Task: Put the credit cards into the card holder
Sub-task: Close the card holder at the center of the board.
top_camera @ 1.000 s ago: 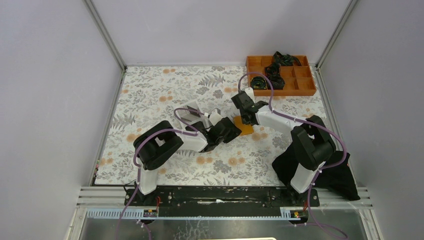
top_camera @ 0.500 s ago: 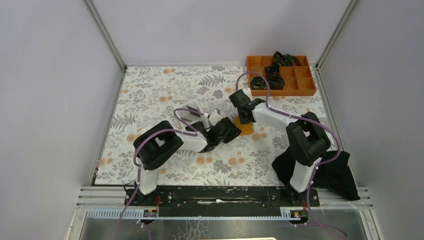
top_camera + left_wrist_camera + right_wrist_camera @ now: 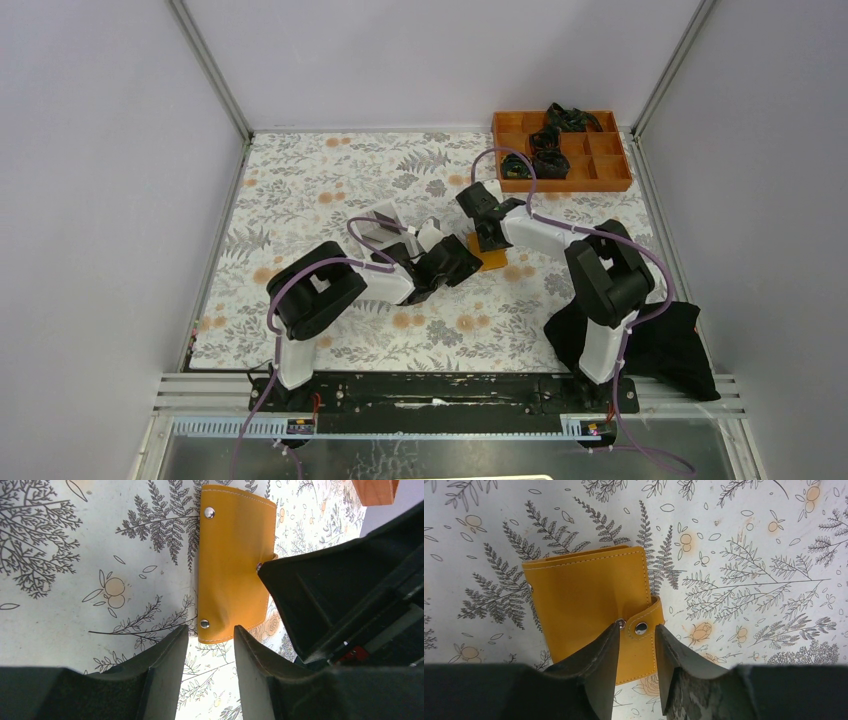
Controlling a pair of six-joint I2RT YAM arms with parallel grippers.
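A small orange-tan leather card holder (image 3: 589,600) lies folded shut and flat on the fern-and-flower patterned worktop (image 3: 75,580), near the middle, between the two arms. Its strap wraps round one edge, and metal snaps show on the strap and at the corners. The right gripper (image 3: 637,628) hangs over the strap end with its fingers a narrow gap apart. One snap shows in that gap, and nothing is clamped; whether the tips touch the leather cannot be told. The left gripper (image 3: 210,630) sits at the holder's opposite short edge, fingers parted about as far, with nothing between them. An orange plastic compartment tray (image 3: 610,182) stands in the far right corner, and a black cloth (image 3: 670,350) lies crumpled by the right arm's base.
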